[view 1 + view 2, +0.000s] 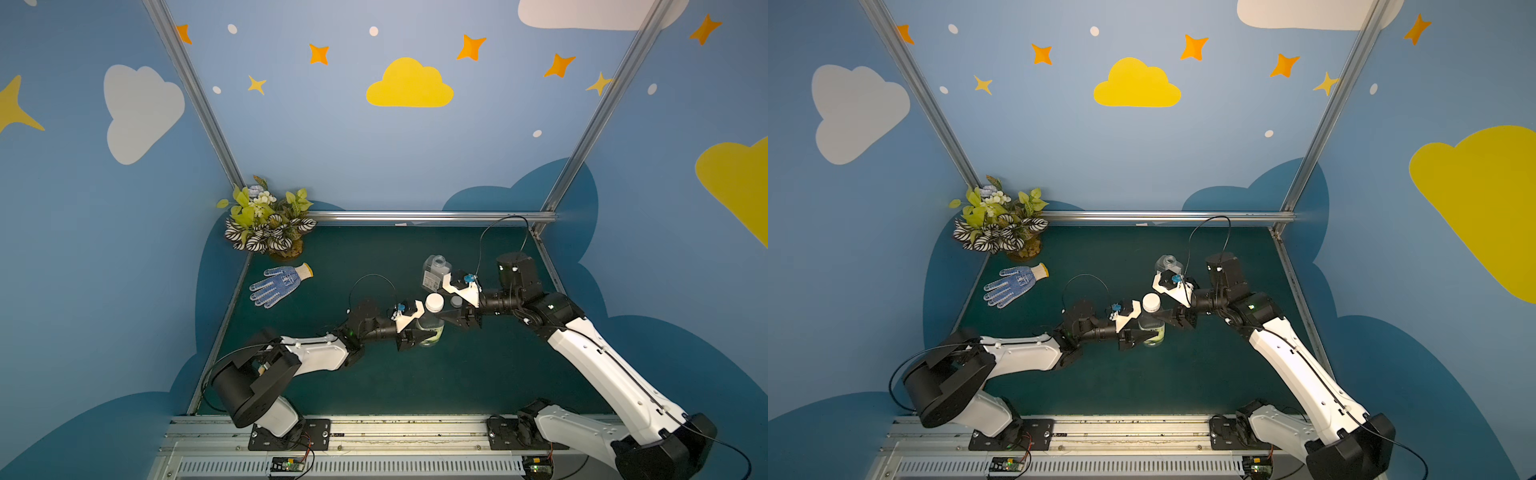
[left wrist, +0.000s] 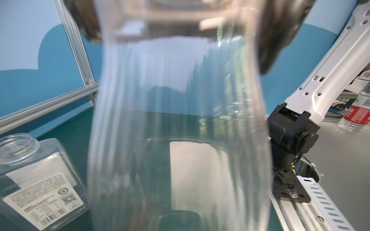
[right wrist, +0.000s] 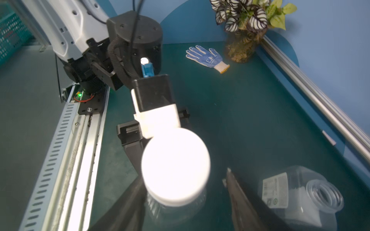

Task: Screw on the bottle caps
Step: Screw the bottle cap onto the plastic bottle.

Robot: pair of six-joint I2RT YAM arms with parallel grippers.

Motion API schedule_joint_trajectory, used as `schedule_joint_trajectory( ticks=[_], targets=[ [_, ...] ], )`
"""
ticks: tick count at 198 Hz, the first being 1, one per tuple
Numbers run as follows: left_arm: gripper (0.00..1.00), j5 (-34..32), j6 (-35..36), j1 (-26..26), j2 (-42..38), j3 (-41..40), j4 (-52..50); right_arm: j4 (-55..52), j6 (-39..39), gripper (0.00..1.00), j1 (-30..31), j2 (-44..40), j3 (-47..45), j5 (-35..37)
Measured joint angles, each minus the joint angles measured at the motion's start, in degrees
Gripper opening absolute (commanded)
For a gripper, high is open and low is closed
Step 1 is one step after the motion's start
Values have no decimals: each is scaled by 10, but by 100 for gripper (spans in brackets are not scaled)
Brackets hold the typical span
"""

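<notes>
My left pincer (image 1: pixel 424 331) is closed tight on the slim round bottle (image 1: pixel 1152 332). It clasps the body and keeps the bottle upright on or just over the green mat (image 1: pixel 415 374); I cannot tell which. My right pincer (image 3: pixel 183 179) stands open around the white cap (image 3: pixel 176 166) that sits on that bottle's neck. One dark finger (image 3: pixel 128 204) lies close against the cap's edge. The other stands off from it with mat showing between, so this side grips nothing.

Just behind my right pincer stands the square bottle (image 1: pixel 434 270), upright, its threaded neck open and uncapped. It is near enough that my right wrist covers part of it in both top views. Across the cap, the black and white camera mount (image 3: pixel 156 112) of my left wrist sits just beside the cap's far rim. Well apart, toward the far left corner of the mat, a blue-dotted work glove (image 1: pixel 280 284) lies flat. A potted plant (image 1: pixel 268 222) with striped and yellow-green leaves fills the corner itself.

The cap is a flat-topped white disc, bright under the light. The slim bottle is clear and ribbed, with a yellow-green label on its body. I cannot tell whether the cap is screwed fully down. The square bottle is clear too, with a white printed label (image 2: pixel 43 202) carrying a barcode.
</notes>
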Motion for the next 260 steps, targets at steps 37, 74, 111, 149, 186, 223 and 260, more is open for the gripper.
schedule_joint_trajectory(
  ticks=[37, 74, 111, 149, 186, 223, 260],
  targets=[
    [33, -67, 47, -20, -5, 0, -27, -2, 36, 91, 3, -20, 6, 41],
    [32, -188, 97, -63, -6, 9, -78, -10, 103, 92, 45, -30, 27, 144],
    [30, -302, 112, -87, -6, 19, -110, -52, 236, 81, 82, -32, 97, 298],
    [30, -380, 112, -95, -6, 39, -143, -127, 385, 76, 90, -14, 168, 381],
    [29, -417, 113, -100, -6, 48, -162, -193, 488, 73, 101, 40, 191, 389],
    [29, -436, 122, -103, -6, 48, -178, -223, 534, 73, 111, 86, 195, 377],
    [29, -445, 127, -105, -6, 48, -183, -224, 561, 65, 118, 90, 195, 360]
  ],
)
